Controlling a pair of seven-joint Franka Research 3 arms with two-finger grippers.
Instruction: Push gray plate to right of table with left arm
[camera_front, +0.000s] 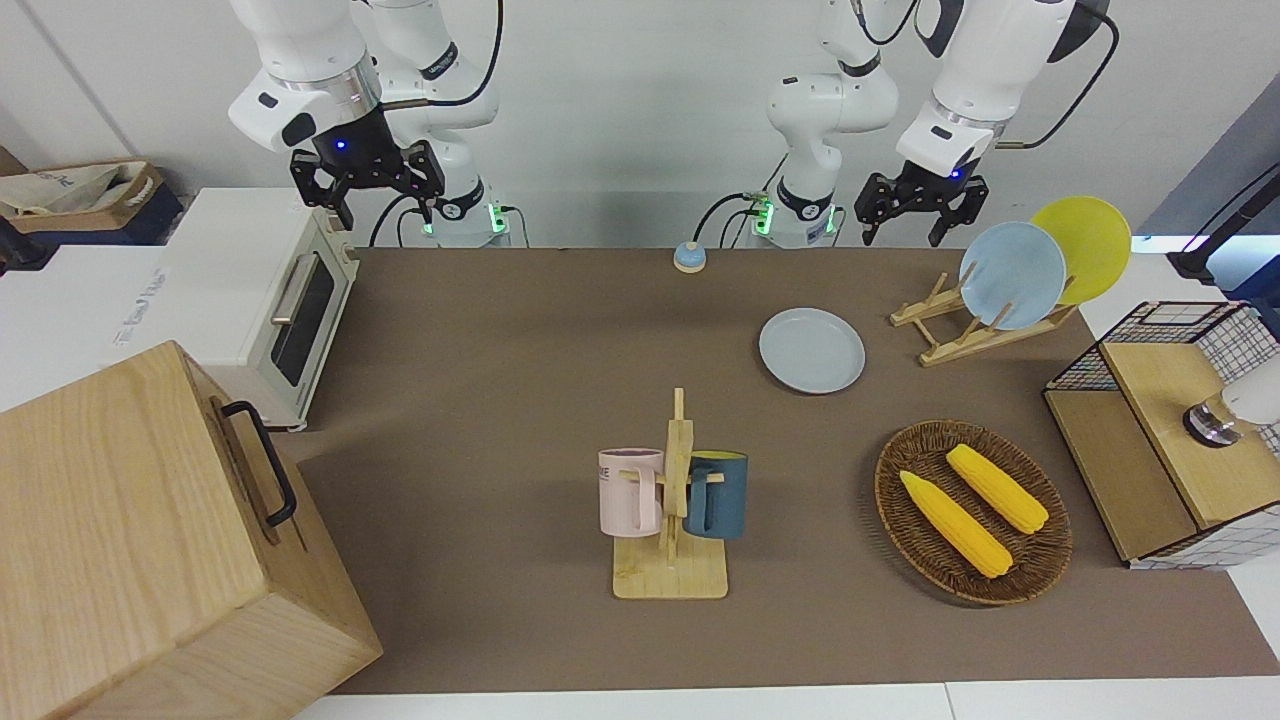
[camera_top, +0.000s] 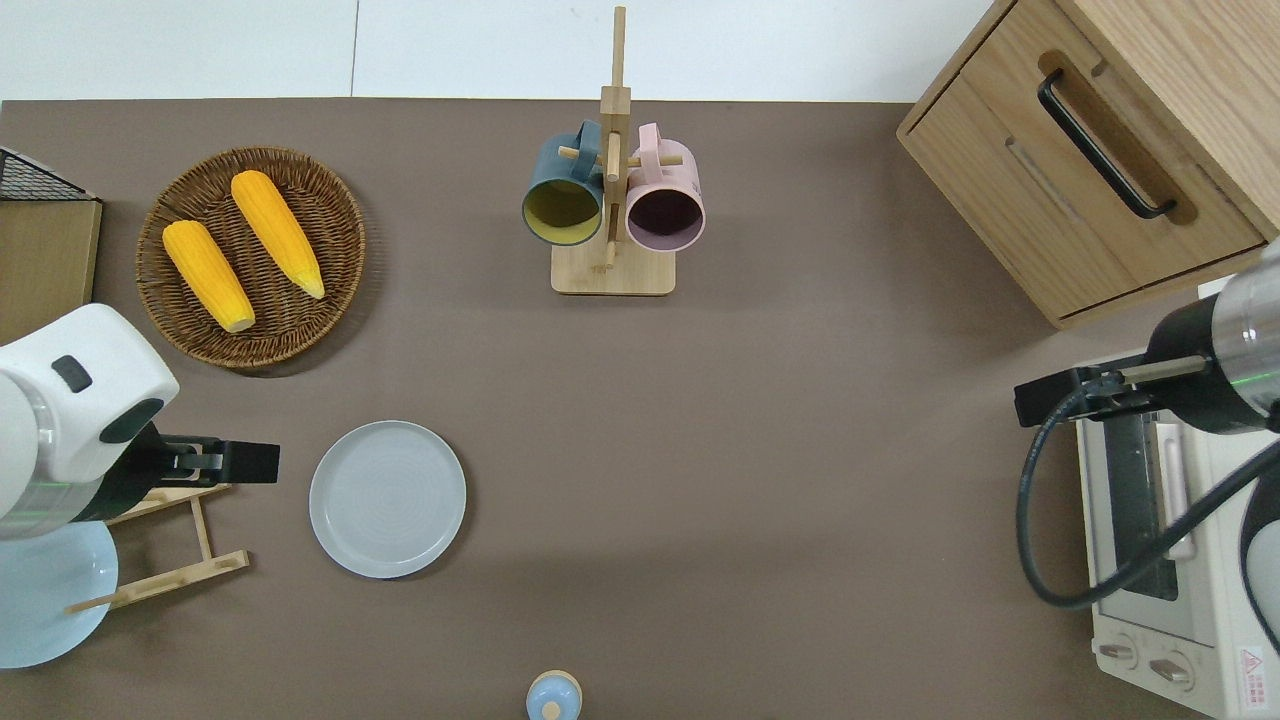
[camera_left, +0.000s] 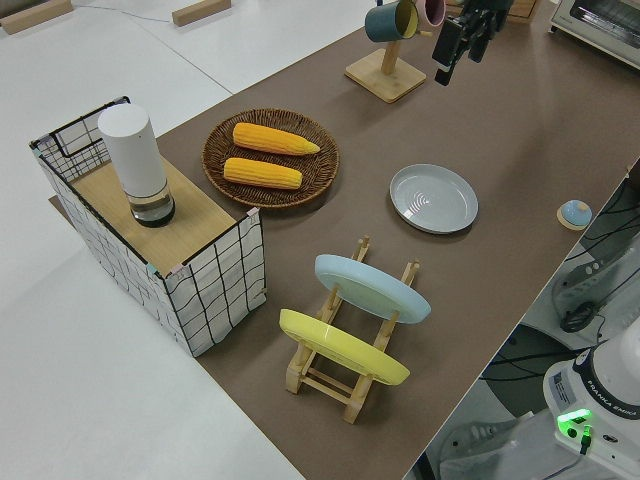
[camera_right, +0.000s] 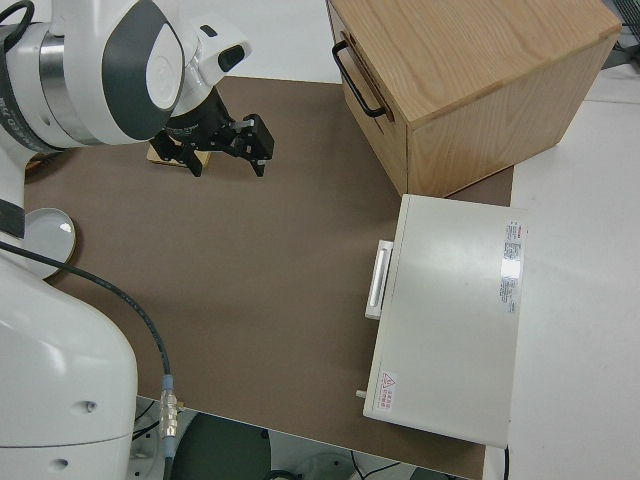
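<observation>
The gray plate (camera_front: 811, 350) (camera_top: 387, 498) (camera_left: 433, 197) lies flat on the brown table (camera_front: 500, 400) (camera_top: 800, 450), toward the left arm's end. My left gripper (camera_front: 905, 208) (camera_top: 215, 462) (camera_left: 457, 45) hangs in the air, open and holding nothing. In the overhead view it is over the wooden plate rack (camera_top: 170, 545), a short way from the plate's rim on the side toward the left arm's end of the table. The right arm is parked, and its gripper (camera_front: 385, 190) (camera_right: 228, 160) is open.
The plate rack (camera_front: 975, 320) holds a sky-blue plate (camera_front: 1012, 275) and a yellow plate (camera_front: 1085, 245). A wicker basket (camera_top: 330, 290) with two corn cobs lies farther out. A mug rack (camera_top: 612, 200) stands mid-table; a toaster oven (camera_front: 270, 300) and wooden cabinet (camera_front: 150, 540) fill the right arm's end.
</observation>
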